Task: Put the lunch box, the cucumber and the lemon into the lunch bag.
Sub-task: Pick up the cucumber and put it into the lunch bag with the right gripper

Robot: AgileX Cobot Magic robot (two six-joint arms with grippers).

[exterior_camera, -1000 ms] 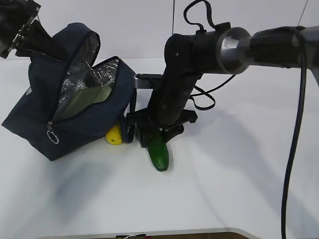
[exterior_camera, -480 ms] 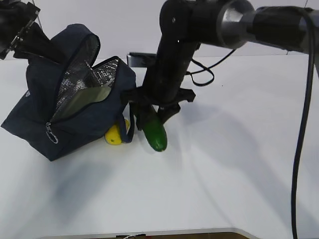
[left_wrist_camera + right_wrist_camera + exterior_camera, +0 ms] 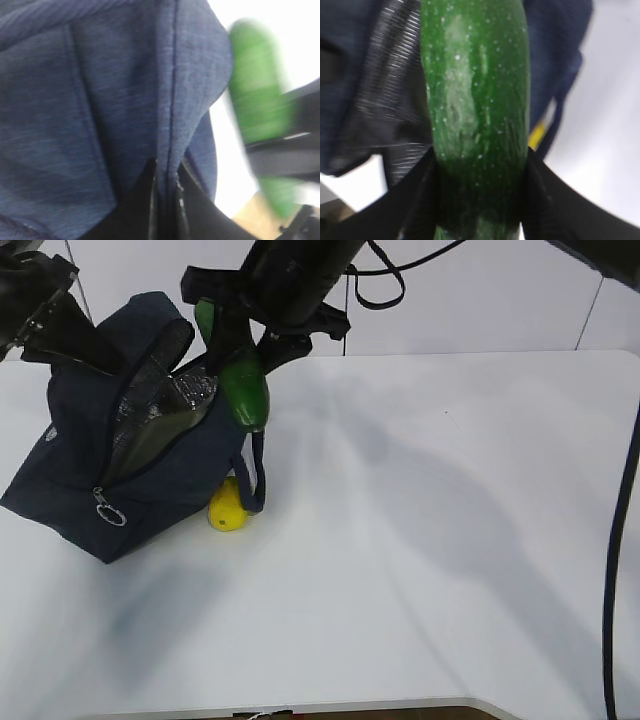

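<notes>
1. The right tool [image 3: 240,340] is gripping the cucumber [image 3: 243,380] between its two dark fingers [image 3: 420,200] and holding it in the air — tilted, lower end hanging just over the right edge of the lunch bag's mouth.
2. The lunch bag [image 3: 75,495] is sitting on the left side of the white tabletop [image 3: 450,540], its top gaping and its silver lining [image 3: 150,405] showing.
3. A pale green flat piece — possibly the lunch box lid [image 3: 160,435], though that cannot be told for sure — is lying inside the opening.
4. The lemon [image 3: 227,508] is resting on the tabletop, touching the bag's lower right side and sitting just behind a hanging loop handle [image 3: 255,475].
5. The left tool [image 3: 165,200] is pinching a fold of the bag's navy fabric at the upper left rim, its fingers nearly together on the cloth and holding the bag open.
6. The zipper's metal ring pull [image 3: 108,510] is dangling at the front corner of the bag.
7. In the left wrist view the cucumber [image 3: 257,105] is appearing as a green blur beyond the fabric edge.
8. In the right wrist view the cucumber [image 3: 475,100] is filling the middle of the frame, with foil lining to its left and a sliver of yellow lemon [image 3: 537,135] to its right.
</notes>
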